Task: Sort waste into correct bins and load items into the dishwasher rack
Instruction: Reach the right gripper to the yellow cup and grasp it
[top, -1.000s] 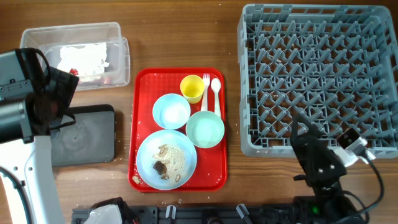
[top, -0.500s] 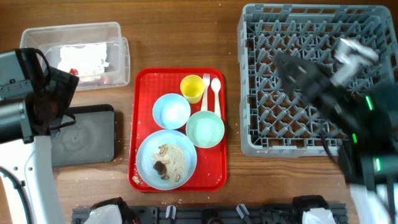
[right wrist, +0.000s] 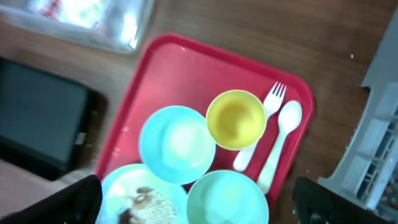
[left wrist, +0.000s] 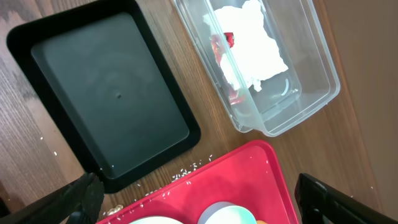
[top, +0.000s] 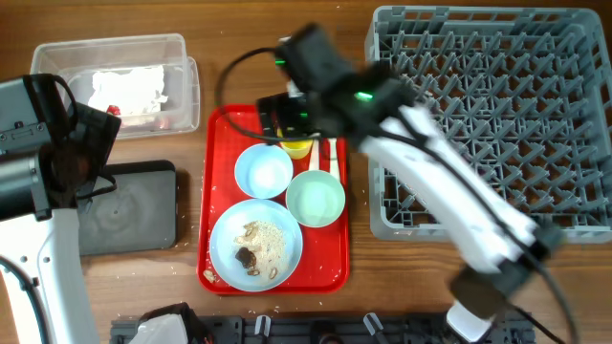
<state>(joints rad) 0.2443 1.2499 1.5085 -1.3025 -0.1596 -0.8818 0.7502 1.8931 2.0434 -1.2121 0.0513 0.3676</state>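
Swung off the rack [top: 535,96], right end effector [right wrist: 199,196] hangs apart above yellow cup [right wrist: 236,119], half-hidden overhead.

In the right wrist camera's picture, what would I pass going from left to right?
Black tray → light blue bowl → yellow cup → white spoon → grey rack.

1. Overhead, the blurred right arm [top: 402,124] covers most of the yellow cup [top: 298,149].
2. The soft right wrist view crops the plate [right wrist: 118,186] at its bottom edge.
3. Left wrist view crops the red tray [left wrist: 242,174].
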